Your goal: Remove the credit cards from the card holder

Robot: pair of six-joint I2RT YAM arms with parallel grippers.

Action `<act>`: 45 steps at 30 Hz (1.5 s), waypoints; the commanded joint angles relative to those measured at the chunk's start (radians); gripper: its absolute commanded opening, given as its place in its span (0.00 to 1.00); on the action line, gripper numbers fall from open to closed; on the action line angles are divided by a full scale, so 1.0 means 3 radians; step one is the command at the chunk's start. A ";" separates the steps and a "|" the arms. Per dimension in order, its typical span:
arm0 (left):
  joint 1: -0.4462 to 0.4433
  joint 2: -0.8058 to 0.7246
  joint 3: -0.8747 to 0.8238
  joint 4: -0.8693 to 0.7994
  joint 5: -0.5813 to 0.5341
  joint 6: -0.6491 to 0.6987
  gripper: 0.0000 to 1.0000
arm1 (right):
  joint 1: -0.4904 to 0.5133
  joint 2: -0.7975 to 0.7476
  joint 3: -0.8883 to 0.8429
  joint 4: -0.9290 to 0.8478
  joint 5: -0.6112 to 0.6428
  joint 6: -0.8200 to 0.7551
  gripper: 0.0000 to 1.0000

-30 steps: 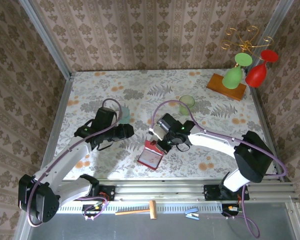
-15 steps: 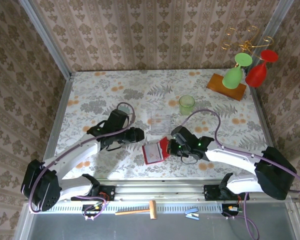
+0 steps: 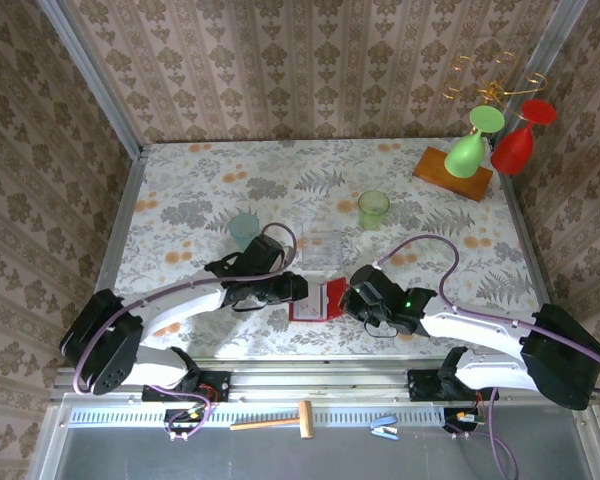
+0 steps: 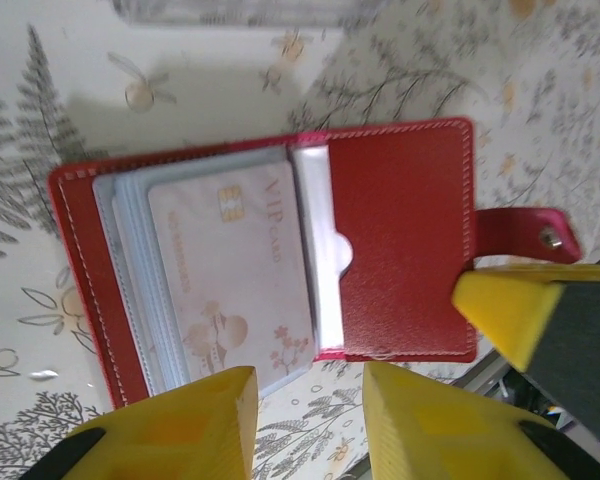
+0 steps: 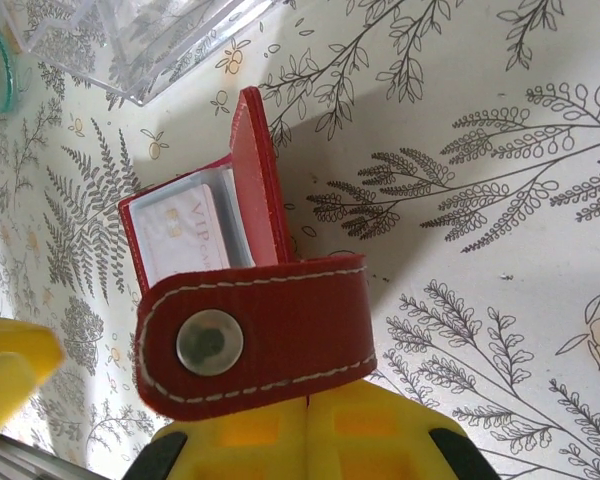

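Under left wrist: pinkish VIP card (image 4: 230,285)

— Where is the card holder (image 3: 315,300)?
— Low in the middle of the overhead frame, open on the desk (image 3: 180,180). The left fingers (image 3: 298,289) are at its left edge and the right fingers (image 3: 350,298) at its right edge.
— And inside it?
— In the left wrist view a card (image 4: 230,280) sits in the sleeves of the left half. The tab (image 4: 525,232) sticks out to the right.
— Around it?
— A box (image 3: 322,245) is just above it. The nearer cup (image 3: 244,229) is left of the box, the farther cup (image 3: 373,209) up and right. A stand (image 3: 450,172) with two glasses (image 3: 467,150) sits at upper right.
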 commanded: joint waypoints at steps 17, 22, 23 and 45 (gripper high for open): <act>-0.0034 0.0422 -0.0147 0.0150 0.0090 -0.0136 0.30 | -0.0001 0.0507 0.0557 -0.0999 0.0247 -0.0699 0.35; -0.0007 0.0432 -0.0207 0.0150 0.0085 -0.0140 0.30 | -0.0004 0.0833 0.0724 -0.1202 0.0309 -0.0893 0.41; -0.0001 0.0432 -0.0227 0.0152 0.0085 -0.0148 0.30 | 0.0000 0.0891 0.0760 -0.1238 0.0327 -0.0921 0.42; 0.0057 0.0049 0.0034 -0.0282 0.0023 -0.0060 0.30 | 0.0041 0.1203 0.0963 -0.1474 0.0349 -0.1161 0.61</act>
